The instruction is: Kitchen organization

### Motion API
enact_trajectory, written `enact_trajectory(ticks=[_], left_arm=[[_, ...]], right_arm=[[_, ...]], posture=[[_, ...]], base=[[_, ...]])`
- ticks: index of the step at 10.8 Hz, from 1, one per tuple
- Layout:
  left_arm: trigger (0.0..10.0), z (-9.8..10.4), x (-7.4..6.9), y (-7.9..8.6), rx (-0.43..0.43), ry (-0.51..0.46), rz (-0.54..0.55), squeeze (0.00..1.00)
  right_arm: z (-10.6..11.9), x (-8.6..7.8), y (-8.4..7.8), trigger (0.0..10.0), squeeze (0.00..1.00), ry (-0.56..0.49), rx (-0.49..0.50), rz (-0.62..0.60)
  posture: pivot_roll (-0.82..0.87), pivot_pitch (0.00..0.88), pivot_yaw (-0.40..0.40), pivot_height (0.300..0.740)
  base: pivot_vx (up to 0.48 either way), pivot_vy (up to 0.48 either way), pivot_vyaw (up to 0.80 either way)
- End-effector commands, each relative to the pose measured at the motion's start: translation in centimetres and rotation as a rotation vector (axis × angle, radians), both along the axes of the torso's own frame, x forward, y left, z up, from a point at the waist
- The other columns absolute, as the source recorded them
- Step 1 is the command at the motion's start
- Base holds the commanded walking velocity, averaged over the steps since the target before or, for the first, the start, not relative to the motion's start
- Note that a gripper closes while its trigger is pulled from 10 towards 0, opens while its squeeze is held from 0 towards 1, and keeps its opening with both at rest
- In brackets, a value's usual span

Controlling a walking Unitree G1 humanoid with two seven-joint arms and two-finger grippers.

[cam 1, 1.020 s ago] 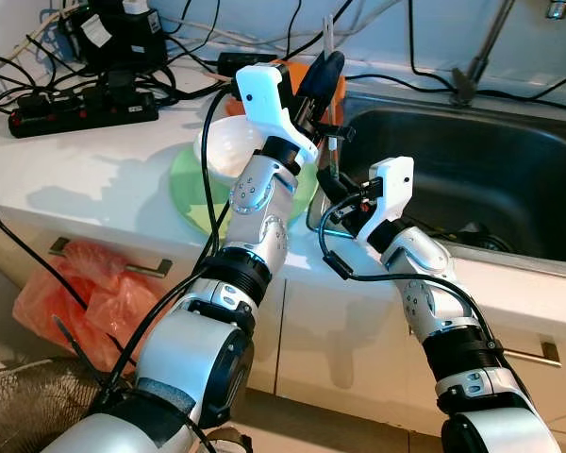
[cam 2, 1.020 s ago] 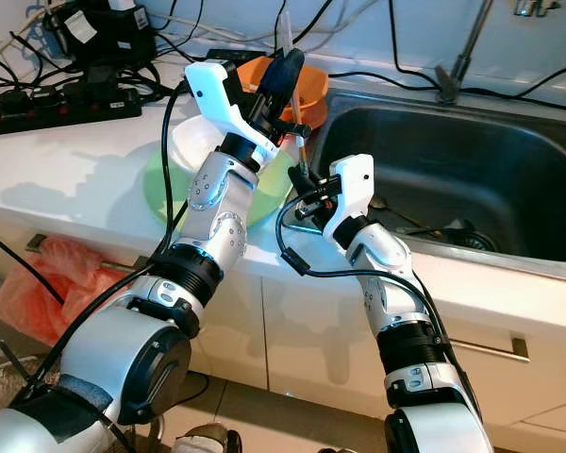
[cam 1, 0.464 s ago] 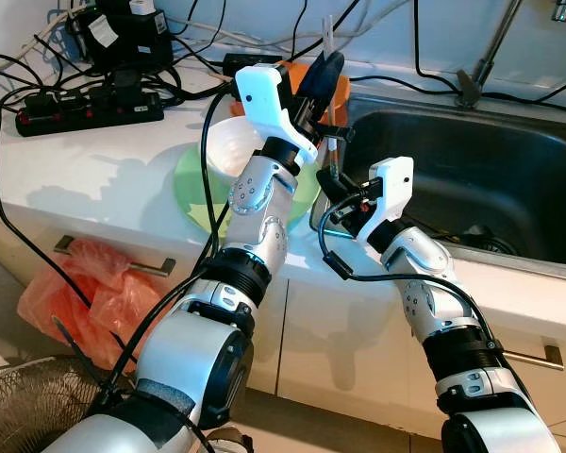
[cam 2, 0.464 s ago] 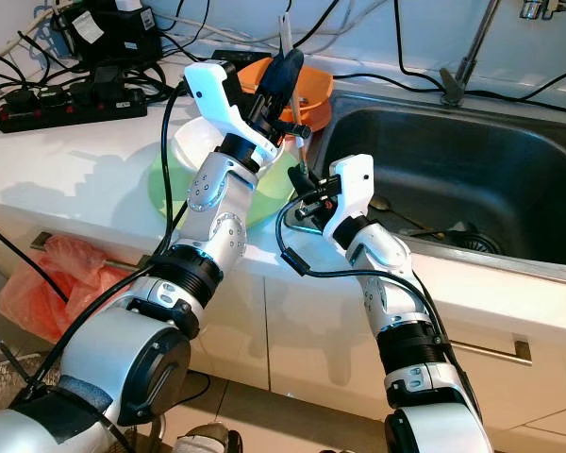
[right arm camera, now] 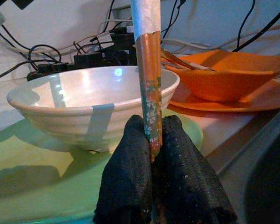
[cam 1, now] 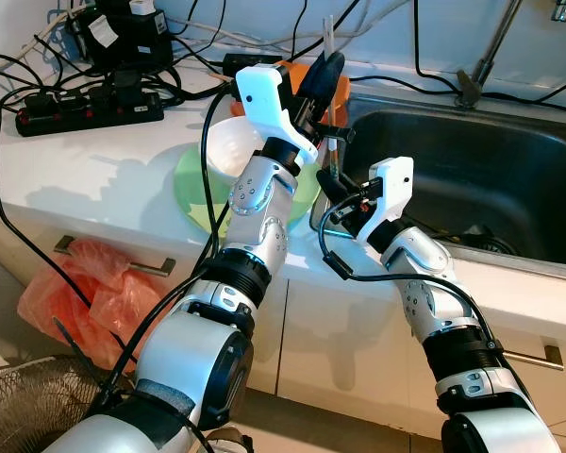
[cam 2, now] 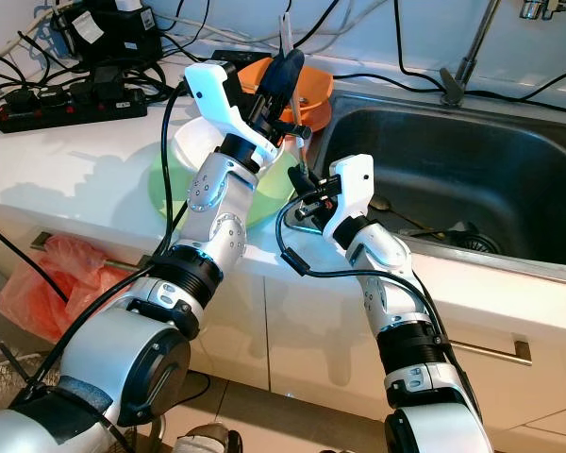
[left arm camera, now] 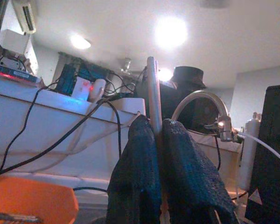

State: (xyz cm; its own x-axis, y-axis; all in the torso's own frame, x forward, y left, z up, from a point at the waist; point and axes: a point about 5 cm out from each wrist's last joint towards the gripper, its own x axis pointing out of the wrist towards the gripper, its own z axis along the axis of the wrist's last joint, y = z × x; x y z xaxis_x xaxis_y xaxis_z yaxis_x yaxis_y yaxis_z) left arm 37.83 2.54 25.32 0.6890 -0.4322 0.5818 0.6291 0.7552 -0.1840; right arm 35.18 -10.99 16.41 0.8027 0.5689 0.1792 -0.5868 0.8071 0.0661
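A long thin chopstick (cam 1: 329,113) stands nearly upright over the counter edge beside the sink, pale at the top and orange-brown with a green pattern lower down. My left gripper (cam 1: 323,83) is shut on its upper part, and in the left wrist view the stick (left arm camera: 152,93) rises from between the black fingers (left arm camera: 130,177). My right gripper (cam 1: 328,181) is shut on its lower end (right arm camera: 147,79), just in front of a white bowl (right arm camera: 84,100). That bowl (cam 1: 228,146) sits on a green plate (cam 1: 191,184).
An orange bowl on an orange plate (cam 2: 313,87) stands behind the white bowl. The steel sink (cam 1: 472,151) with its faucet (cam 1: 481,57) lies to the right. A power strip and tangled cables (cam 1: 85,104) fill the back left. A red plastic bag (cam 1: 85,288) hangs from the cabinet.
The whole picture has shifted slightly since a second ago. Both arms and the chopstick hold the same pose.
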Motion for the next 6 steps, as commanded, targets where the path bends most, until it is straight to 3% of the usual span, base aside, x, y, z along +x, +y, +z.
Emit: enact_trajectory(ticks=[1,6], left_arm=[[10.0,3.47,-3.85,-10.03,-0.071,0.004,-0.287,0.00],[10.0,3.47,-3.85,-10.03,-0.071,0.004,-0.287,0.00]], right_arm=[[3.35,0.59,-1.74,0.0,0.00,-0.122,0.079,-0.083],[3.35,0.59,-1.74,0.0,0.00,-0.122,0.079,-0.083]], posture=[[0.11,0.000,0.000,0.740],[0.11,0.000,0.000,0.740]], base=[[0.000,0.000,0.00],[0.000,0.000,0.00]])
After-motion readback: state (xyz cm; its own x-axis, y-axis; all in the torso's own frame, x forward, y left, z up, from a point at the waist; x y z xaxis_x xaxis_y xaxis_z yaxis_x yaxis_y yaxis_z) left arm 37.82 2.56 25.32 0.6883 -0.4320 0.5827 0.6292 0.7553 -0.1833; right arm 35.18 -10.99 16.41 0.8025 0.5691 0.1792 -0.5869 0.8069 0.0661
